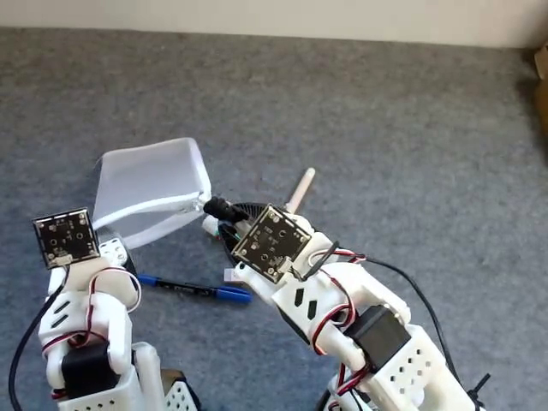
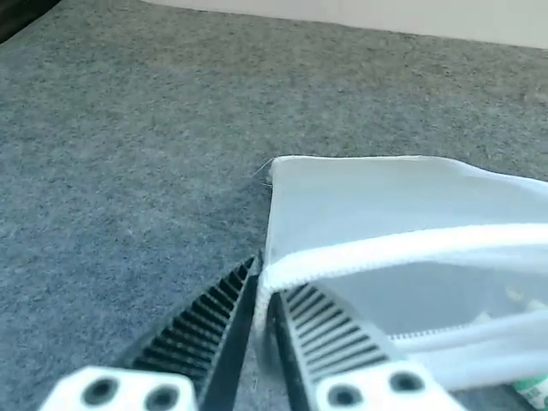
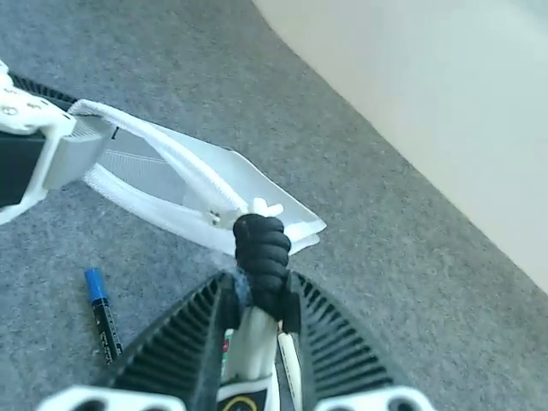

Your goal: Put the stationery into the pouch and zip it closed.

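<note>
A white mesh pouch stands on the grey carpet with its mouth held open. My left gripper is shut on the near corner of the pouch's zipper edge. My right gripper is shut on a pen with a black ribbed grip. The pen's tip touches the zipper end of the pouch. In the high view the pen meets the pouch's right corner. A blue marker lies on the carpet between the arms and can also be seen as the marker beside the right gripper.
A pale stick juts out from behind the right arm, pointing away. Open grey carpet stretches behind and to the right of the pouch. A pale wall borders the carpet at the back.
</note>
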`<state>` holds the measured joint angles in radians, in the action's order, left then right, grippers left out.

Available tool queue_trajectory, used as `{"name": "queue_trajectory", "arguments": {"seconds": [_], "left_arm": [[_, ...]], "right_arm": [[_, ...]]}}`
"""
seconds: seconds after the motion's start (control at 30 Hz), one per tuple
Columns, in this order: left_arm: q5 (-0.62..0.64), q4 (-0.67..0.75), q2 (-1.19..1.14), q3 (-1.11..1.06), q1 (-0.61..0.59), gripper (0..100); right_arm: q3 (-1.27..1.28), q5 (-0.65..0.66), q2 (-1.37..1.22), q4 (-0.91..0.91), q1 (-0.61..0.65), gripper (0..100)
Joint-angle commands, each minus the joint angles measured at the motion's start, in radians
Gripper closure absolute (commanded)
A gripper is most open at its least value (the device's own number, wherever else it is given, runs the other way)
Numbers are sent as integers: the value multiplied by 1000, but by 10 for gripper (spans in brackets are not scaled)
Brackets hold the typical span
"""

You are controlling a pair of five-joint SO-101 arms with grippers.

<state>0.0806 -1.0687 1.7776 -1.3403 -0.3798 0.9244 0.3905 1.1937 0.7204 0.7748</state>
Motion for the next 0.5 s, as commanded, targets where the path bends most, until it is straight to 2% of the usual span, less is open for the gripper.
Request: {"name": "queue_trajectory", "arguments": {"seconds": [0.0,0.1,0.3,0.47], "left_arm": [[-11,21,-19,12,15,994],[-12,20,-21,33,15,994],[-15,-23,-21,101,15,994],[-15,-25,-22,107,28,994]], "right_arm": [[-15,6,22,4,8,991],[-15,6,22,5,8,969],[-22,6,19,114,8,746],[-61,5,19,154,7,743]]}}
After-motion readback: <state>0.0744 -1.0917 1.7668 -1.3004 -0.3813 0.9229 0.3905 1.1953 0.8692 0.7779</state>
